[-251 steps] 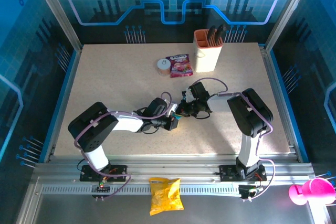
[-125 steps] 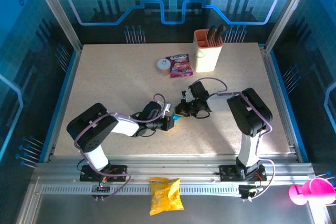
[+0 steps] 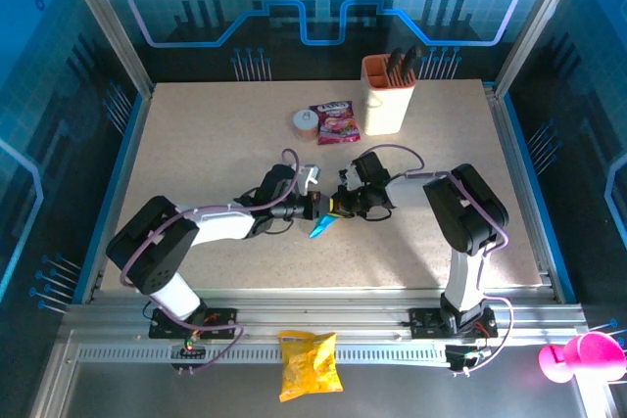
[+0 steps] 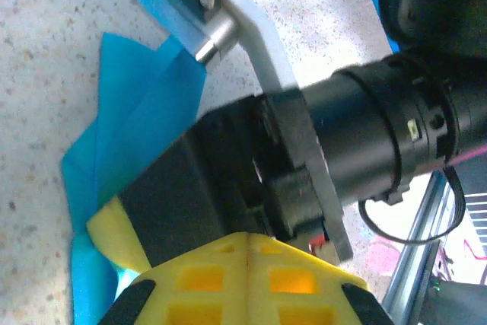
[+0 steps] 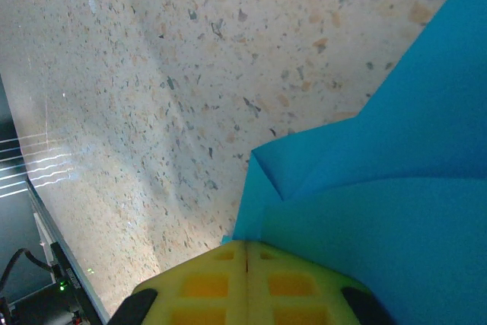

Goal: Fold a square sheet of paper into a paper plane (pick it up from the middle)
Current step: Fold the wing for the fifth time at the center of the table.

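The right gripper (image 5: 245, 247) has its jaws pressed together on the paper (image 5: 380, 188), whose folded blue layers spread out from the yellow fingertips (image 5: 205, 283) in the right wrist view. The left gripper (image 4: 247, 240) has its jaws pressed together too. The paper runs in beside and under its yellow pad at the left, but I cannot tell whether it is nipped there. In the left wrist view the right gripper's black body lies just past the left fingertips, over the paper.

From above, the two grippers meet tip to tip at the middle of the desk (image 3: 196, 144), the left arm reaching in from the near left and the right arm from the near right. The paper shows as a narrow blue point sticking out towards the near side, just below where they meet.

At the far side stand a beige holder (image 3: 386, 105) with dark tools in it, a pink packet (image 3: 335, 122) left of it, and a small roll (image 3: 305, 123) touching the packet. A yellow bag (image 3: 309, 364) lies on the near rail.
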{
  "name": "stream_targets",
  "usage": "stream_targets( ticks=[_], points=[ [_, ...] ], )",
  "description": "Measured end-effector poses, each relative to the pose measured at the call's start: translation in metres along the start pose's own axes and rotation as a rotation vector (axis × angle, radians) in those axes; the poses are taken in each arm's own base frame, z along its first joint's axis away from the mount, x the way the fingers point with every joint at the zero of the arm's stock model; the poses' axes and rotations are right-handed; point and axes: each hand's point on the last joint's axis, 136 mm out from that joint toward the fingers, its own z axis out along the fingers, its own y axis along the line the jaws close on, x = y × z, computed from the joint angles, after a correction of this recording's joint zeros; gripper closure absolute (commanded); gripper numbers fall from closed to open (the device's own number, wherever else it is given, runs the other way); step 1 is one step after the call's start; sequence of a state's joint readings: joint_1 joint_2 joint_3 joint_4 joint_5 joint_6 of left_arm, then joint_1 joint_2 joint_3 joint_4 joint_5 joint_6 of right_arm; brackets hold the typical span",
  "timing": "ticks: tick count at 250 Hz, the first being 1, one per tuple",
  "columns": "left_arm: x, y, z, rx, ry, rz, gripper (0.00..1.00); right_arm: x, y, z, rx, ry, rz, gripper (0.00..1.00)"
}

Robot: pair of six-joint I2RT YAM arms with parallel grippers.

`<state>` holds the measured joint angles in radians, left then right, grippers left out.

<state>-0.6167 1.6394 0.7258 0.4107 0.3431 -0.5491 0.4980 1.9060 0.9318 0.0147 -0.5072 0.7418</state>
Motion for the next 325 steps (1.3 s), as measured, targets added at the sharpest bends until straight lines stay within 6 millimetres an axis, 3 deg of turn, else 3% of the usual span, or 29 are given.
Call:
stream_targets(
  ticks=[44,140,189,248,289,325],
  points=[
    [0.018,0.026,0.012,-0.04,0.083,-0.029,1.0,0.0,0.0,0.0,0.001,0.004,0.001,1.0],
    [0.018,0.025,0.011,-0.015,0.079,-0.006,1.0,0.0,-0.001,0.0,-0.004,0.008,0.006,1.0],
    [0.047,0.025,-0.007,-0.015,0.101,-0.001,1.0,0.0,-0.001,0.0,-0.007,0.01,0.008,1.0],
    [0.04,0.015,-0.01,-0.002,0.09,0.018,1.0,0.0,0.0,0.0,-0.009,0.011,0.009,1.0],
    [0.029,0.011,0.0,0.002,0.097,0.046,1.0,0.0,-0.001,0.001,-0.011,0.016,0.012,1.0],
    [0.034,0.015,0.007,-0.009,0.128,0.061,1.0,0.001,-0.001,0.001,-0.013,0.017,0.012,1.0]
  ],
)
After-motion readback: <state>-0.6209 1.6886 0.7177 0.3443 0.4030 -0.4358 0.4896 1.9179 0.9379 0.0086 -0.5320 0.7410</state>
